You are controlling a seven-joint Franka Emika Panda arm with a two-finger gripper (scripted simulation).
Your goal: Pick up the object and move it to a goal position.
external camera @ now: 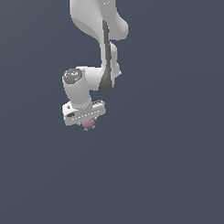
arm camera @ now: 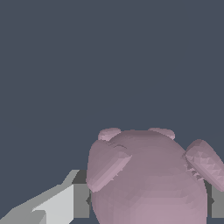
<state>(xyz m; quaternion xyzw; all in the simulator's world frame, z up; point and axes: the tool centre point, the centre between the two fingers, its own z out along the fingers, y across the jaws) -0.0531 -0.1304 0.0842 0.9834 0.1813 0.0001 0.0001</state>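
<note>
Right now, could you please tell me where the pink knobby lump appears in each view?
Exterior view: the pink knobby lump peeks out just beneath the white gripper, left of centre.
Wrist view: it fills the lower right of the picture, between the jaws.
Shared landmark: the gripper's grey-white finger.

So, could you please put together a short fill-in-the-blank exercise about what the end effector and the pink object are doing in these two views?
1. The bumpy lump between the end effector's fingers is dusty ____ in colour.
2. In the wrist view, a grey finger pad sits on each ____ of the lump.
3. In the exterior view, the lump pokes out just ____ the white end effector.
4. The arm itself is mostly ____ in colour.

Missing words: pink; side; below; white
</note>
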